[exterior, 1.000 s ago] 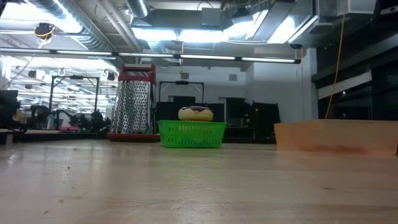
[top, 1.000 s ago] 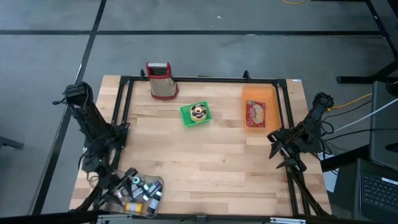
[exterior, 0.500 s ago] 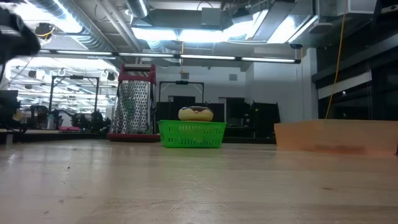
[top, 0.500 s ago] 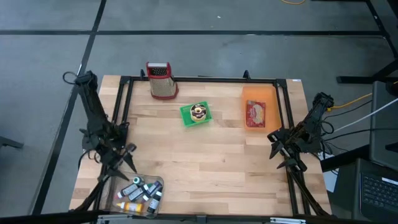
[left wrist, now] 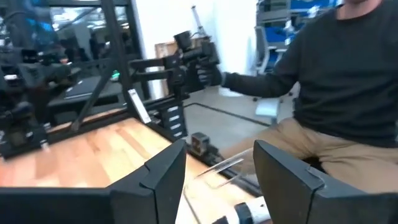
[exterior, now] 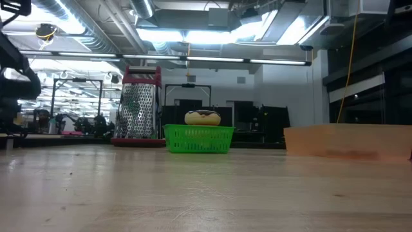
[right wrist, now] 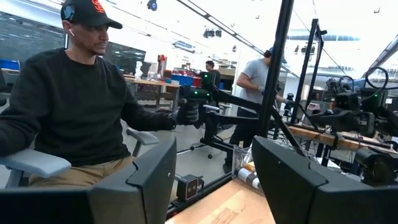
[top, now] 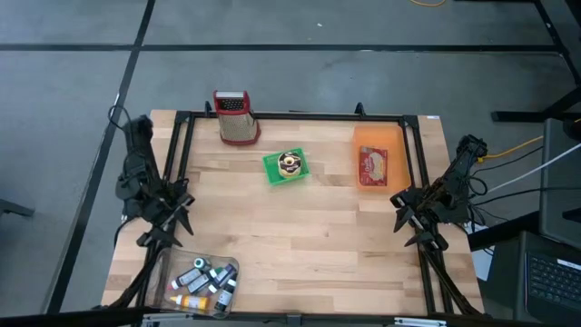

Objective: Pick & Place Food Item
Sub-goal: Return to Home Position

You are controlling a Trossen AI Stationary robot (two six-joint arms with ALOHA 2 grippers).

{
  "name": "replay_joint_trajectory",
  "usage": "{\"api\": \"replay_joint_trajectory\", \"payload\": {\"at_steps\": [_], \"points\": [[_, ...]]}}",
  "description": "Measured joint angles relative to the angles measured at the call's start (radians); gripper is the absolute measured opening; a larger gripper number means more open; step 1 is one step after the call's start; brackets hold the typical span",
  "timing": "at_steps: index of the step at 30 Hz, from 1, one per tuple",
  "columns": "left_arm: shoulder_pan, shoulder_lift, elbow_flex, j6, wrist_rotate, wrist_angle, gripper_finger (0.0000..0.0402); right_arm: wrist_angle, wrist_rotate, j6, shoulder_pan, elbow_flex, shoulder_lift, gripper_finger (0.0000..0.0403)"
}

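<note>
A doughnut point(top: 290, 163) lies in a small green basket point(top: 274, 173) that stands at the far middle of the wooden table; the low view shows the doughnut point(exterior: 202, 117) above the basket's rim. My left gripper point(top: 166, 234) is at the table's left edge, level and open, with nothing between its fingers point(left wrist: 163, 171). At the right edge my right gripper point(top: 410, 232) waits, open and empty, as the gap between its fingers point(right wrist: 283, 158) shows. Both grippers are far from the basket.
A red-topped grater point(top: 234, 116) stands at the far edge. A red packet point(top: 372, 156) lies in an orange tray far right. A clear box of small tubes point(top: 204, 280) sits at the near left corner. A black frame point(top: 290, 115) runs round the table. A seated person point(right wrist: 68, 106) is beyond the near edge.
My left gripper has drawn back from above the clear box toward the table's far edge, tipping up from a downward slant to level. Its arm has folded back at the left edge. The fingers have stayed open. Nothing on the table has moved.
</note>
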Motion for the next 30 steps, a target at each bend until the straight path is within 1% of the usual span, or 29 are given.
{"api": "replay_joint_trajectory", "payload": {"at_steps": [3, 6, 10, 13, 17, 20, 22, 26, 30], "points": [[-0.001, -0.049, 0.000, -0.002, 0.034, -0.036, 0.0181, 0.000, 0.000, 0.001, 0.000, 0.000, 0.000, 0.0213], [0.000, -0.095, 0.000, -0.007, 0.031, -0.078, 0.0180, 0.000, 0.000, 0.003, 0.000, 0.000, 0.000, 0.0213], [0.000, -0.097, -0.019, -0.009, 0.001, -0.089, 0.0180, 0.000, -0.002, 0.003, 0.000, 0.000, 0.000, 0.0213], [0.000, -0.097, -0.078, 0.003, -0.016, -0.032, 0.0180, 0.000, -0.003, -0.002, 0.000, 0.000, 0.000, 0.0213], [0.005, -0.097, -0.211, 0.085, -0.037, 0.197, 0.0180, 0.000, -0.003, -0.004, 0.000, 0.000, 0.000, 0.0213], [0.039, -0.086, -0.206, 0.059, -0.037, 0.196, 0.0180, 0.006, -0.003, -0.013, 0.000, 0.000, 0.000, 0.0213], [0.072, -0.097, -0.204, 0.043, 0.003, 0.190, 0.0181, 0.009, -0.004, -0.038, 0.000, 0.001, 0.000, 0.0213], [0.165, -0.076, -0.204, 0.032, 0.086, 0.182, 0.0182, 0.014, -0.003, -0.082, -0.001, 0.001, 0.000, 0.0213], [0.307, -0.052, -0.204, 0.016, 0.199, 0.170, 0.0180, 0.009, -0.003, -0.084, -0.001, 0.001, 0.000, 0.0213]]}}
